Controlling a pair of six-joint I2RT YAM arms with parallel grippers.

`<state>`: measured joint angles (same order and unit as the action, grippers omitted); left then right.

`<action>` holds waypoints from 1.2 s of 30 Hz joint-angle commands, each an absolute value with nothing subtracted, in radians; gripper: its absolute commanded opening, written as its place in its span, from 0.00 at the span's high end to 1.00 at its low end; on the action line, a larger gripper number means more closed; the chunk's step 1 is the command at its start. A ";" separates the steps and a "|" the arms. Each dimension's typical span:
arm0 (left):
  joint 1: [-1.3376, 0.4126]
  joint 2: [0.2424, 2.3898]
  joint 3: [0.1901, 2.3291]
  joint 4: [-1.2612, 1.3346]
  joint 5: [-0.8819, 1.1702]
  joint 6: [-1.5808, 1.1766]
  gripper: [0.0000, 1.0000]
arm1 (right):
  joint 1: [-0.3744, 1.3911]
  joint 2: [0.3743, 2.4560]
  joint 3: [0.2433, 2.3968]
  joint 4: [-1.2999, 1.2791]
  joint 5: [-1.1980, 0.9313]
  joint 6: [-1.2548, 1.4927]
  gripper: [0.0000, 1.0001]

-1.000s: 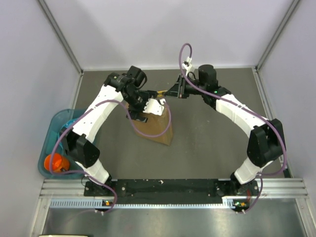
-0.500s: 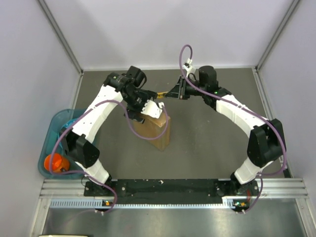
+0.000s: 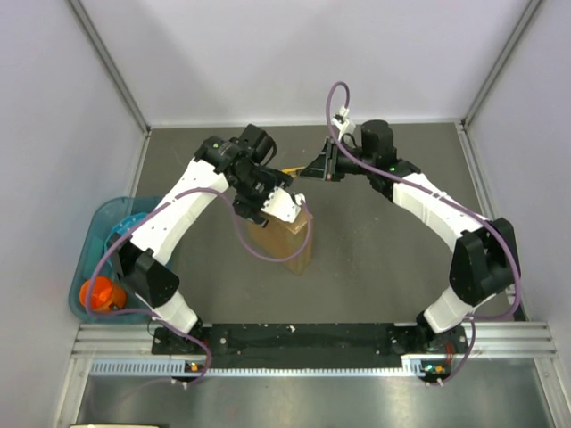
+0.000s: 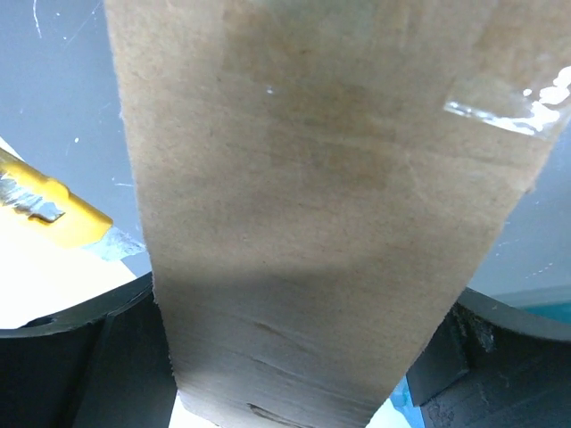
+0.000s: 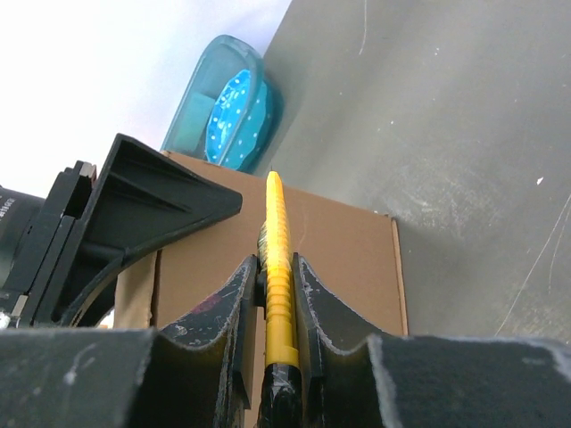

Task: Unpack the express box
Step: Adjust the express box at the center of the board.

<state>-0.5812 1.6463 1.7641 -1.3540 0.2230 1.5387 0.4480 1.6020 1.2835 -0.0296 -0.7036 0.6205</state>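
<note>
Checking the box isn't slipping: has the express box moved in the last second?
Yes. The express box has shifted slightly toward the arm bases, away from the far edge of the table, and now looks more upright.

the box (image 3: 284, 242) was plain brown, with clear, glossy tape (image 4: 500, 111) on it. the knife (image 5: 277, 267) was yellow. the table (image 3: 384, 267) was dark grey. at its left edge the tub (image 3: 94, 223) was teal, with an orange object (image 3: 100, 292) and a blue piece (image 5: 234, 111) dotted white in it. the cables (image 3: 264, 257) were purple.
</note>
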 commanded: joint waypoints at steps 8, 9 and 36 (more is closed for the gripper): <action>-0.601 1.621 1.758 -1.539 0.239 1.094 0.18 | 0.437 1.520 1.298 -0.109 -0.634 0.539 1.00; -0.601 1.626 1.769 -1.539 0.244 1.062 0.19 | 0.436 1.520 1.302 -0.123 -0.621 0.529 1.00; -0.485 1.730 1.746 -1.531 0.413 0.589 0.56 | 0.653 0.928 0.956 -0.129 0.248 0.083 1.00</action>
<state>-0.5014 1.7123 1.8008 -1.3243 0.3836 0.6220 0.5850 1.0183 1.0897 -0.2165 0.1158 0.1547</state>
